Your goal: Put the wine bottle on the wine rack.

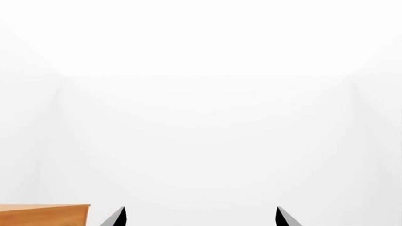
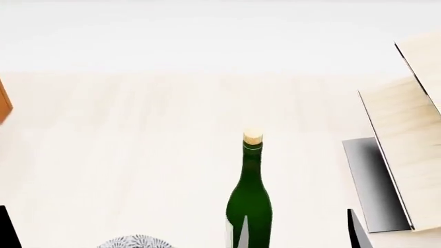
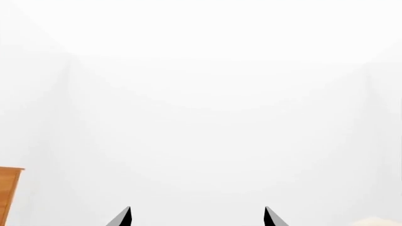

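Note:
The wine bottle (image 2: 249,201), dark green with a tan cork, stands upright at the lower middle of the head view. The wine rack (image 2: 406,129), slanted light wood boards on a grey base, stands to its right. My right gripper (image 2: 299,235) is open and empty at the bottom edge. One of its fingers overlaps the bottle's body and the other is near the rack's base. The right wrist view shows the open gripper (image 3: 197,217) facing white walls, with no bottle. My left gripper (image 1: 201,217) is open and empty. Only one finger (image 2: 7,230) of it shows at the bottom left of the head view.
A patterned bowl (image 2: 134,242) peeks in at the bottom edge, left of the bottle. A reddish-brown cabinet (image 2: 3,103) sits at the far left, and its corner also shows in the left wrist view (image 1: 44,215) and the right wrist view (image 3: 9,193). The pale wood tabletop (image 2: 138,144) stretches ahead.

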